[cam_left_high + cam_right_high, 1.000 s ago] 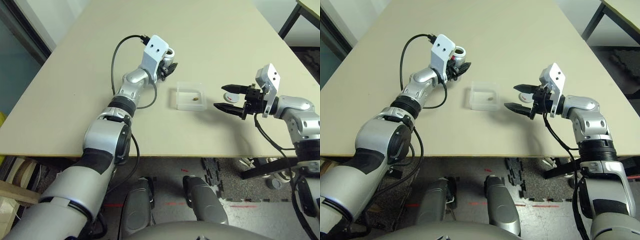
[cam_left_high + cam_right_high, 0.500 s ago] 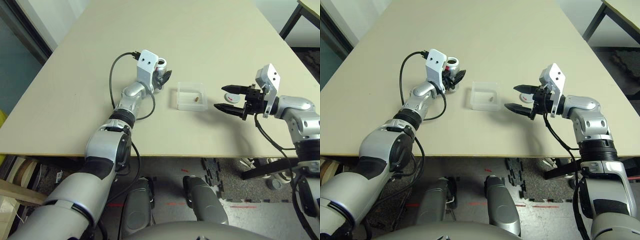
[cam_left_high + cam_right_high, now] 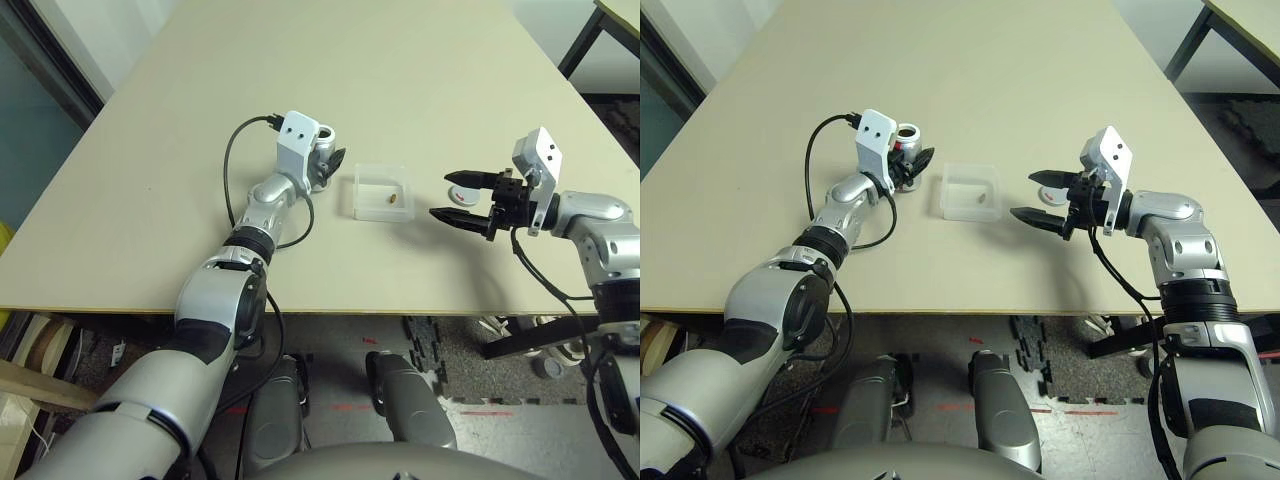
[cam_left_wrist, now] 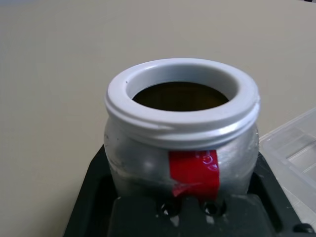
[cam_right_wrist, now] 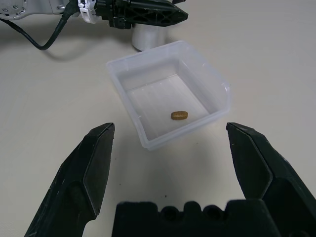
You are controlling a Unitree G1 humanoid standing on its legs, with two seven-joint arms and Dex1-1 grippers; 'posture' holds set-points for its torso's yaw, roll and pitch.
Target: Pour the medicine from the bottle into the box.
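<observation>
The silvery bottle (image 4: 182,138) with a red mark stands upright and uncapped on the table, just left of the box (image 3: 360,203). My left gripper (image 3: 332,165) is shut on the bottle, with black fingers (image 4: 86,197) on both its sides. The clear box (image 5: 163,138) holds the medicine, one small brownish-orange pill (image 5: 179,115) on its floor (image 3: 393,198). To the right of the box, my right gripper (image 3: 440,194) hovers open and points toward it, with nothing between its fingers (image 5: 94,163).
A small round cap (image 3: 463,193) lies on the table by the right gripper's fingers. A black cable (image 3: 232,160) loops from the left wrist over the table. The table's front edge (image 3: 330,312) runs below both arms.
My left arm has brought the bottle down from a raised spot to stand on the table left of the box. The right arm has not moved.
</observation>
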